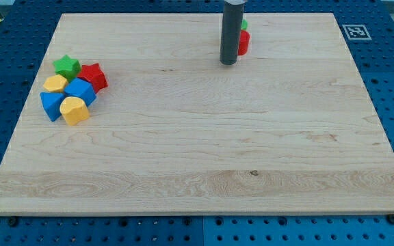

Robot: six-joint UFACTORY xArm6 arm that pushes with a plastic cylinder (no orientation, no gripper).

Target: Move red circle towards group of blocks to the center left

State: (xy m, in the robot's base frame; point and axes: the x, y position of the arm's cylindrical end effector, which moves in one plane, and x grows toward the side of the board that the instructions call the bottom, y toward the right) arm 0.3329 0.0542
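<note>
Standing at the upper middle of the frame, my tip (228, 62) rests on the worktop (197, 150) just left of the red circle (243, 42), which is half hidden behind the rod, with a green block (244, 24) peeking just above it. No jaws exist on this rod, so nothing is held. The target cluster sits at the centre left: green star (67, 65), red star (93, 76), yellow block (55, 84), blue block (81, 90), another blue block (50, 104), yellow block in front (74, 110). I judge my tip is on the wrong side for a leftward push. A square black-and-white marker (356, 31) sits at the upper right corner; no readable writing.
</note>
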